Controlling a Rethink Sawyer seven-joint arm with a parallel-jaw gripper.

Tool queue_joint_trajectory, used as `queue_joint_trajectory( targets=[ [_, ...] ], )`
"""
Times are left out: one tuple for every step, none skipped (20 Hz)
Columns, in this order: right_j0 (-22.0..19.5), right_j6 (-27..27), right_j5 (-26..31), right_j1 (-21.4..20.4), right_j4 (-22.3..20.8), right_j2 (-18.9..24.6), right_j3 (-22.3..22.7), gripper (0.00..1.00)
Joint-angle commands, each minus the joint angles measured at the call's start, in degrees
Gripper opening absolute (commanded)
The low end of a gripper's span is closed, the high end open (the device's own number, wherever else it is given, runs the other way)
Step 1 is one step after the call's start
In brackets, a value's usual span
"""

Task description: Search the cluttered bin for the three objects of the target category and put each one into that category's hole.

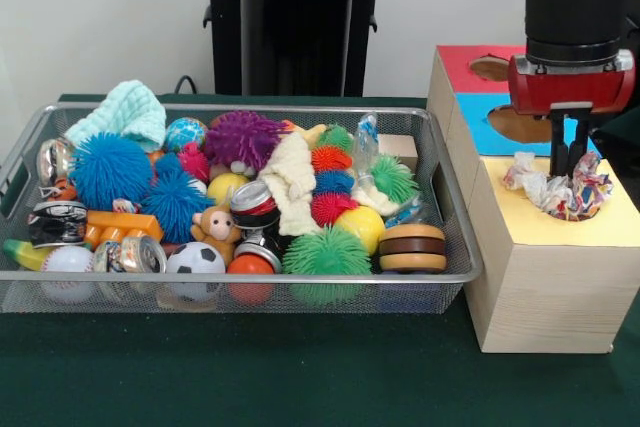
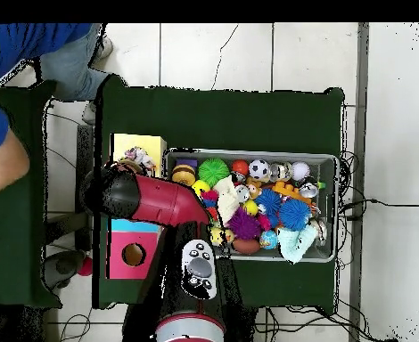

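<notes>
The end effector (image 1: 571,159) hangs right over the yellow top of the wooden box (image 1: 545,287), its dark fingers set narrow and dipping into the crumpled paper wad (image 1: 556,187) that sits in the mouth of the yellow section's hole. Whether the fingers grip the paper or only touch it, I cannot tell from here. My read: this is the pick-up step, and the wad is bunched on the rim of the hole, not down inside it. To do it well, the grip wants to happen square over the wad, with a gentle push down so the loose paper does not spring out of the fingers. Room looks generous above the box: the blue section (image 1: 478,119) and red section (image 1: 462,65) lie behind the yellow one, with nothing standing tall there. The tight side is toward the wire bin (image 1: 455,209), whose rim runs just beside the box, so a lift straight up before swinging across seems the safe line. In the bin, crushed cans (image 1: 250,199), spiky balls (image 1: 326,253) and cloths (image 1: 122,112) are heaped to the rim. On the overhead view the red arm (image 2: 155,201) crosses between box and bin, and a person's blue sleeve (image 2: 12,62) sits well apart from the box, off the green desk (image 1: 300,377).
</notes>
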Motion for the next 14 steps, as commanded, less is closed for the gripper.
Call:
queue_joint_trajectory(
  targets=[
    [-0.26, 14.79, -1.53, 2.1, 2.79, 3.15, 4.36, 0.0],
    [-0.19, 14.59, -2.01, 2.16, 2.6, 3.05, 4.29, 0.0],
    [-0.15, 14.43, -2.29, 2.23, 2.44, 2.96, 4.2, 0.0],
    [-0.11, 14.2, -3.44, 2.44, 2.04, 2.84, 4.09, 0.0],
    [-0.18, 14.01, -4.44, 2.55, 1.7, 2.88, 4.06, 0.0],
    [-0.53, 13.46, -6.85, 2.67, 0.84, 3.34, 4.2, 0.0],
    [-0.7, 13.35, -7.92, 2.8, 0.54, 3.54, 4.24, 0.0],
    [-0.81, 13.1, -9.23, 3.0, 0.0, 3.6, 4.17, 0.0],
    [-0.93, 12.85, -10.53, 3.21, -0.53, 3.65, 4.1, 0.0],
    [-1.1, 12.42, -12.6, 3.42, -1.5, 3.73, 4.03, 0.0],
    [-1.08, 11.69, -13.01, 3.52, -2.09, 3.6, 3.83, 0.0],
    [-1.07, 10.96, -13.43, 3.63, -2.69, 3.46, 3.62, 0.0],
    [-0.95, 10.55, -13.84, 3.72, -2.99, 3.2, 3.39, 0.0],
    [-0.9, 10.13, -14.18, 3.83, -3.26, 3.01, 3.24, 0.0]
  ],
)
